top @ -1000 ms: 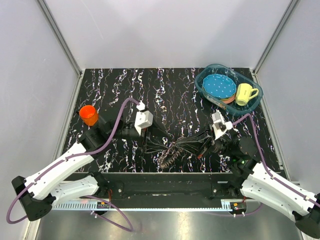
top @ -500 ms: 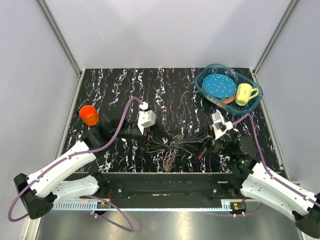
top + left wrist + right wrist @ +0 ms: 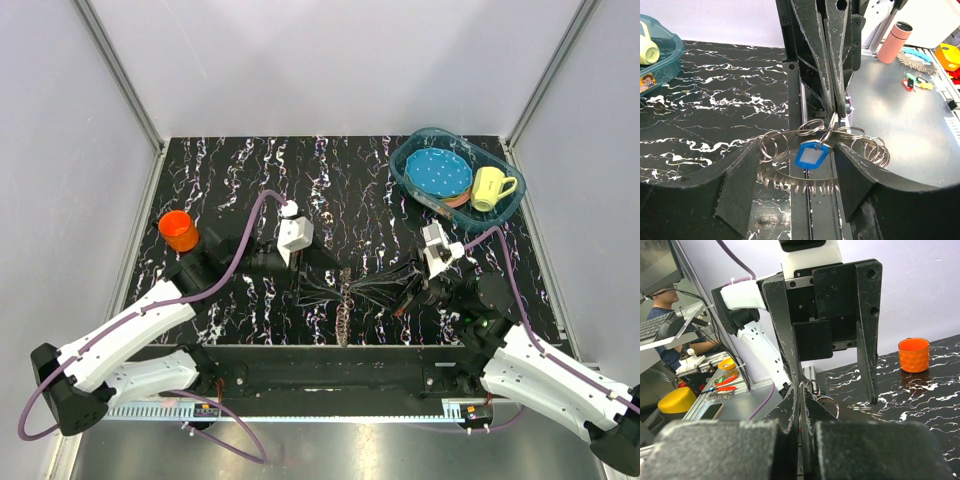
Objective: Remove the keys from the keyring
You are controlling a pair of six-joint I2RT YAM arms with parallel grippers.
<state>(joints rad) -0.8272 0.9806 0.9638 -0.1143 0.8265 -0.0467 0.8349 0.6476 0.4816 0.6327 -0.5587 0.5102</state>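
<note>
The keyring (image 3: 343, 308) hangs edge-on between my two grippers near the table's front edge. In the left wrist view it is a thin metal band (image 3: 790, 179) with many small wire rings (image 3: 801, 188) sticking out like teeth and a blue-headed piece (image 3: 810, 154). My right gripper (image 3: 353, 287) is shut on one small ring (image 3: 831, 121) at the top and holds the bunch up. My left gripper (image 3: 325, 284) is open, its fingers (image 3: 740, 185) standing either side of the bunch. The right wrist view shows my right gripper (image 3: 802, 390) pinched on the rings (image 3: 809, 386).
An orange cup (image 3: 178, 230) stands at the left of the black marbled table. A blue oval basin (image 3: 401, 166) at the back right holds a blue dotted plate (image 3: 438, 172) and a yellow mug (image 3: 490, 187). The table's front edge (image 3: 340, 347) lies just below the keyring.
My left gripper has moved right, closer to the right gripper. The keyring has swung from a tilted hang to edge-on and straight down. The right arm has barely moved.
</note>
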